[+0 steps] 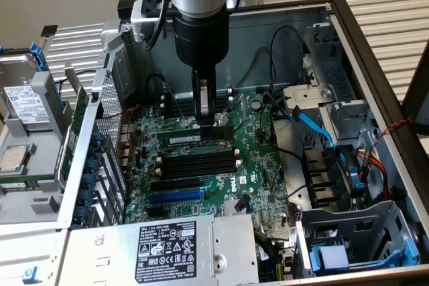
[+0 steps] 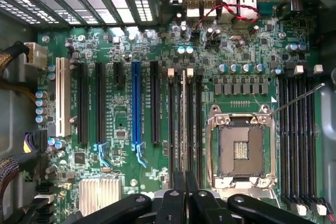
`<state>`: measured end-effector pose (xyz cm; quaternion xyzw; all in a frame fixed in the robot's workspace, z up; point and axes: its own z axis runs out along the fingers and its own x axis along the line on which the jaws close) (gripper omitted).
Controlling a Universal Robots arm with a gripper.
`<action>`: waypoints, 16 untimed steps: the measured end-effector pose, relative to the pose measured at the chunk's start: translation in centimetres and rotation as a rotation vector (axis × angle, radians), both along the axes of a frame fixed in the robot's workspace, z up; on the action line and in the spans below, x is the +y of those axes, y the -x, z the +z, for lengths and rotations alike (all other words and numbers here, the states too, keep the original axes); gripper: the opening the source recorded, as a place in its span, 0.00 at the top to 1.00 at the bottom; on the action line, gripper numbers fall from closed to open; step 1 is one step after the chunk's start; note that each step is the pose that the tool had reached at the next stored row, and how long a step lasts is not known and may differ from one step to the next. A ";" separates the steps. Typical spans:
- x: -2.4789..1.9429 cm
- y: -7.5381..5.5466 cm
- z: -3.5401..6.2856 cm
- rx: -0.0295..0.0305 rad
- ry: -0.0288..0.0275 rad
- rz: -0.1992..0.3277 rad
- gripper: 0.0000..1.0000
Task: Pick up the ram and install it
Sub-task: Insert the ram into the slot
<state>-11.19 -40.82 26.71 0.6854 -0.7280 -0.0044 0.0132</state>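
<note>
From my remote station, the clearest writing is on the black label of the power supply (image 1: pixel 175 251) at the near edge of the open computer case (image 1: pixel 375 65). It carries a Dell mark in one corner above rows of certification symbols, but the fine print is too small for me to read. A white Dell logo also sits on the green motherboard (image 1: pixel 258 165), just beside the memory slots. Outside the case, toward the exterior view's left, a hard drive (image 1: pixel 23 102) bears a white sticker that I cannot read. The ram (image 1: pixel 191 138) hangs on edge from the claw, above the bank of empty black slots (image 1: pixel 198 163), with its small white label facing the camera. Through the wrist camera I see it edge-on as a pale strip (image 2: pixel 184 124), running between the blue expansion slot (image 2: pixel 136 103) and the bare processor socket (image 2: pixel 241 148). The claw (image 1: pixel 203 113) hangs straight down over the stick's upper edge, near its middle. Its fingers (image 2: pixel 178 198) are pressed together on the stick.
</note>
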 end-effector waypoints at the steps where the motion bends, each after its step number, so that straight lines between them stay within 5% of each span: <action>1: 0.00 0.0 -0.13 0.0000 0.0008 0.000 0.88; 16: 0.00 0.0 -1.60 0.0001 0.0151 0.000 0.88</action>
